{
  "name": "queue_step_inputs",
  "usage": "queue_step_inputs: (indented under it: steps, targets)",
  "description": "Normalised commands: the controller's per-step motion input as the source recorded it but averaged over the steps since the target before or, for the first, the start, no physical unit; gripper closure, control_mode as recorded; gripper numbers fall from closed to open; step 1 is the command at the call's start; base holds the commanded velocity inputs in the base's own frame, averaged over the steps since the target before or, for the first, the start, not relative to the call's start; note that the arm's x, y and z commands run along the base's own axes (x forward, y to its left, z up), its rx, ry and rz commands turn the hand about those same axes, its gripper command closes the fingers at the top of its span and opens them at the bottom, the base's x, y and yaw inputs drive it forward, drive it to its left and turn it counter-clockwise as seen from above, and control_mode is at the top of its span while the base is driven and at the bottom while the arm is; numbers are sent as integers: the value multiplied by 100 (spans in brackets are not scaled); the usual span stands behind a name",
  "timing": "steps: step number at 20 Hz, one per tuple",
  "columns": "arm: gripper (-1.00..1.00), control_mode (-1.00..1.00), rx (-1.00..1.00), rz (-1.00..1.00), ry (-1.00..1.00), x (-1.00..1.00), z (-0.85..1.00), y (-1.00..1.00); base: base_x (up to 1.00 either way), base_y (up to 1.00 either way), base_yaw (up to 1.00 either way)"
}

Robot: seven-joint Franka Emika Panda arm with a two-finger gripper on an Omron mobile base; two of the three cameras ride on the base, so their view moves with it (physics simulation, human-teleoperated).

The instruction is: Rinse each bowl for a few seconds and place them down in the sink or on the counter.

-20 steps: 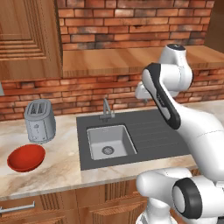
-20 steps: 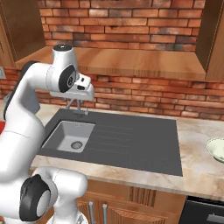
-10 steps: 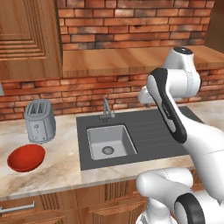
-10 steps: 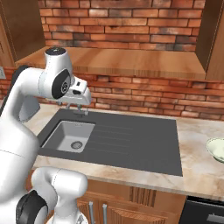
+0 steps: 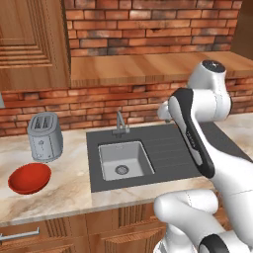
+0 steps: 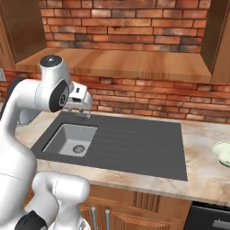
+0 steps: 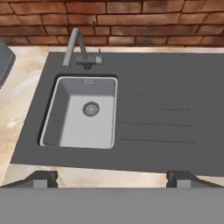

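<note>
The red bowl lies on the counter at the far left, in front of the toaster. At the right edge of the right base view, the pale cream-green bowl rests on the counter. Between them is the dark grey sink, with an empty steel basin and a slim faucet. My gripper hangs high in front of the sink, well short of the faucet. It is open and holds nothing, its fingertips wide apart.
A silver toaster stands by the brick wall behind the red bowl. Over the sink runs a wooden shelf, with wooden cabinets at both sides. My arm's bent elbow rises over the ribbed drainboard.
My arm's elbow has swung a little to the right and sunk slightly. The hand stays in front of the sink, away from the faucet. Both bowls lie where they were.
</note>
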Motion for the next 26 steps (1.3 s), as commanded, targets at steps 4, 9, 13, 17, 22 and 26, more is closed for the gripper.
queue_step_inputs:
  steps: [4,9,13,17,22,26]
  targets:
    - [-100,-100,0,2,-19,-2,-16,0,0,0,0]
    - [-100,-100,0,2,-15,0,-14,0,0,0,0]
    - [-100,-100,0,2,-14,0,-8,0,0,0,0]
    - [-100,-100,0,4,-12,0,-11,0,0,0,0]
    - [-100,-100,0,4,-13,0,-14,0,0,0,0]
    - [-100,-100,0,4,-13,2,-13,0,0,0,0]
